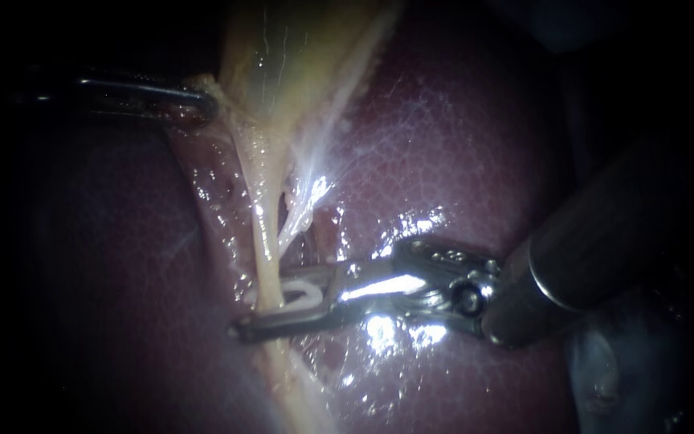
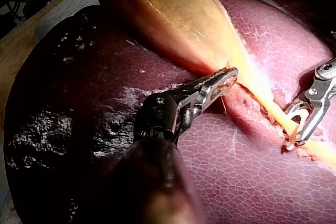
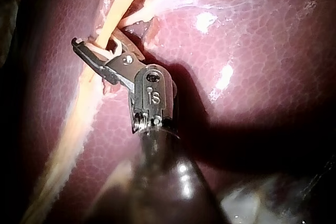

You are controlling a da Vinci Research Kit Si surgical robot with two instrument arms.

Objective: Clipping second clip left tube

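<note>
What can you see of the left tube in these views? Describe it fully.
The left tube is a thin, pale yellow, glistening strand, running straight from the gallbladder at its tapering neck down across the dark red liver. A thinner whitish strand lies beside it. Low down, the right instrument's claw straddles the tube, holding an open white clip around it.

Endoscope: dim, light pooled mid-scene on gallbladder (image 1: 283, 56) and liver (image 1: 459, 145), edges fell to black | glare: hot highlights on right instrument (image 1: 263, 307) and wet tissue around it; clip (image 1: 299, 289) shone white | left instrument (image 1: 205, 101) barely lit | wrist views: brighter; right instrument's shaft threw heavy shadow across liver
</note>
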